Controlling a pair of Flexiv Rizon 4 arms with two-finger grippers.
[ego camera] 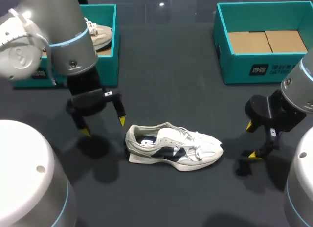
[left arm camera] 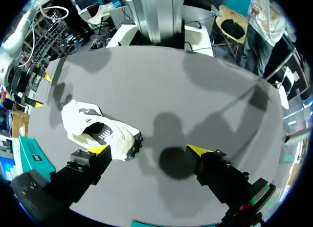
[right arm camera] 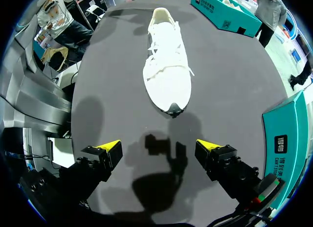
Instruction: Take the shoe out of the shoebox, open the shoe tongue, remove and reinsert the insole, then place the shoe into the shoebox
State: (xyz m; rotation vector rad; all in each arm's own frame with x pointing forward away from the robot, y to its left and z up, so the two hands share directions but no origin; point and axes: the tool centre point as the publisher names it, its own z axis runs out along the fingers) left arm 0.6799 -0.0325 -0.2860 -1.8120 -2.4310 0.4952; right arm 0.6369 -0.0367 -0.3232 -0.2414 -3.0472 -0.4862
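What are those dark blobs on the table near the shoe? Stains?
Shadows, not stains. Head view: one lies by the left gripper, another by the right gripper. Right wrist view: that gripper's own shadow falls just ahead of it, short of the shoe's toe.

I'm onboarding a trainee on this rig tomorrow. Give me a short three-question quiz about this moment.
1. True or false: the left gripper and the right gripper are both open, and neither touches the shoe.
2. The shoe lies: A) on the floor; B) on the table between the grippers; C) clamped in one gripper.
3. Which gripper does the shoe's toe point toward?
Key: 1 true; 2 B; 3 the right gripper.
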